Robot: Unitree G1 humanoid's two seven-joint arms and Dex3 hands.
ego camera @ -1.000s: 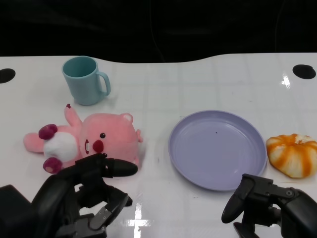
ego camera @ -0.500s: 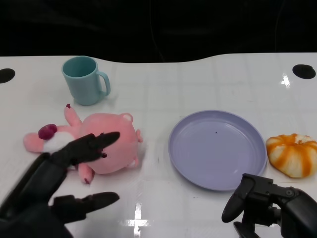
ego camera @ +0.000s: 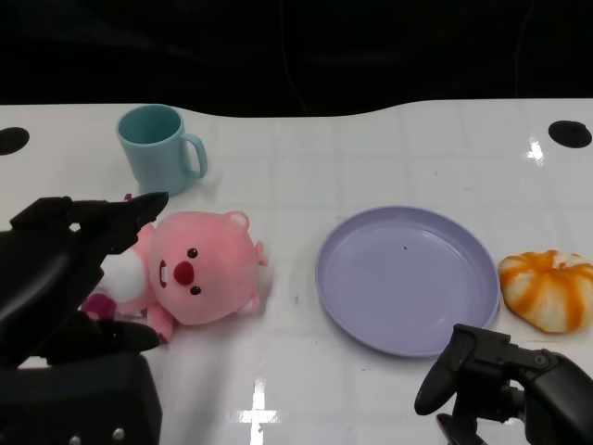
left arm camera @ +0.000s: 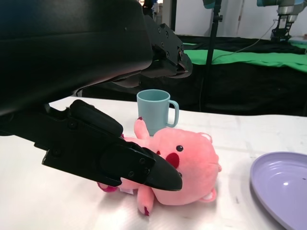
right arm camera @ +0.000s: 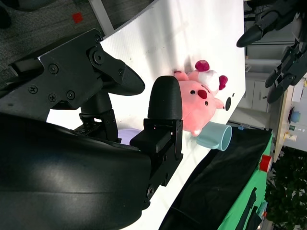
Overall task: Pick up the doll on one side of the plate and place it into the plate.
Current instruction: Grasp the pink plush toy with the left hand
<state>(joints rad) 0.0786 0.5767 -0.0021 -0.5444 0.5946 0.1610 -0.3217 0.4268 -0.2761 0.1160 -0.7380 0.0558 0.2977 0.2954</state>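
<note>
At the lower left of the head view, left hand (ego camera: 69,269): released, fingers spread apart, one reaching over the doll's far side and another low by its near side; nothing gripped. Contact with the doll cannot be told.
Left hand, wrist view (left arm camera: 110,158): fingers flank the doll, one above and one in front of it.
Doll (ego camera: 190,269): pink plush with dark red nose and feet, lying on its back on the counter, left of the plate, clear of its rim.
Plate (ego camera: 343,278): lilac, round, nothing in it, at mid counter.
Right hand (ego camera: 500,385): low at the near right edge, fingers curled inward, nothing in them; just short of the plate's near rim.
Mug (ego camera: 159,150): teal, upright, handle toward the plate, just behind the doll.
Orange object (ego camera: 548,289): orange-and-white striped, rounded, just right of the plate.
Counter (ego camera: 371,158): white, glossy.
</note>
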